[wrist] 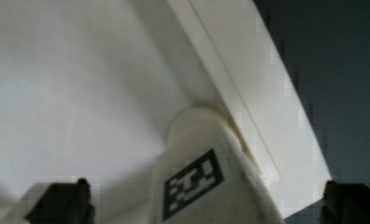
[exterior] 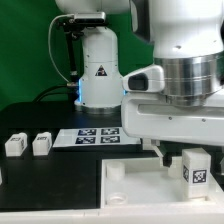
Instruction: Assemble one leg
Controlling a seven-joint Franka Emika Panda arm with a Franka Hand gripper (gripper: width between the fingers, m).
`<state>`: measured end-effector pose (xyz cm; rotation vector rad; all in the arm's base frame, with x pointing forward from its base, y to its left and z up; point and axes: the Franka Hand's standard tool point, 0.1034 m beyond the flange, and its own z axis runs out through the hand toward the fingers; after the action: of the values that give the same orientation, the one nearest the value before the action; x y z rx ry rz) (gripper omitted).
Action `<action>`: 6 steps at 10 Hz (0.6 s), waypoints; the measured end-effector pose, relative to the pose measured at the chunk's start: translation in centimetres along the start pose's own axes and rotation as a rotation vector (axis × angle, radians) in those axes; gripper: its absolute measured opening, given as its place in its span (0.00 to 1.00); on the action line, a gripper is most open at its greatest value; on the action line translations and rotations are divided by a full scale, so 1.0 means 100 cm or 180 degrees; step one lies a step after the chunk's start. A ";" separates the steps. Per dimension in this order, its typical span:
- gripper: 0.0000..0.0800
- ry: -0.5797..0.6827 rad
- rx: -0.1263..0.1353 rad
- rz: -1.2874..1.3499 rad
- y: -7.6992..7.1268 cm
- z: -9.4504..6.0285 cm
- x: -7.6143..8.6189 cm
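Note:
A leg, a small white block with a black-and-white marker, stands upright at the corner of the large white panel on the exterior view's right. My gripper hangs right over it, its dark fingers reaching down beside it. In the wrist view the leg lies between the two fingertips, with a gap showing on each side. My gripper is open and straddles the leg. The panel fills most of the wrist view.
Two more loose legs lie on the dark table at the exterior view's left. The marker board lies in front of the arm's white base. Dark table shows past the panel's edge.

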<state>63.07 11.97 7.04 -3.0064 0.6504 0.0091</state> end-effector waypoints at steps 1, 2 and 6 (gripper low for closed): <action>0.81 0.0033 -0.0007 -0.0309 -0.007 -0.006 -0.002; 0.81 0.0058 -0.0063 -0.1002 -0.008 -0.012 0.000; 0.55 0.0054 -0.0064 -0.1058 -0.008 -0.011 0.000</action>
<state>63.38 12.61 8.21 -3.0954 0.1457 -0.0266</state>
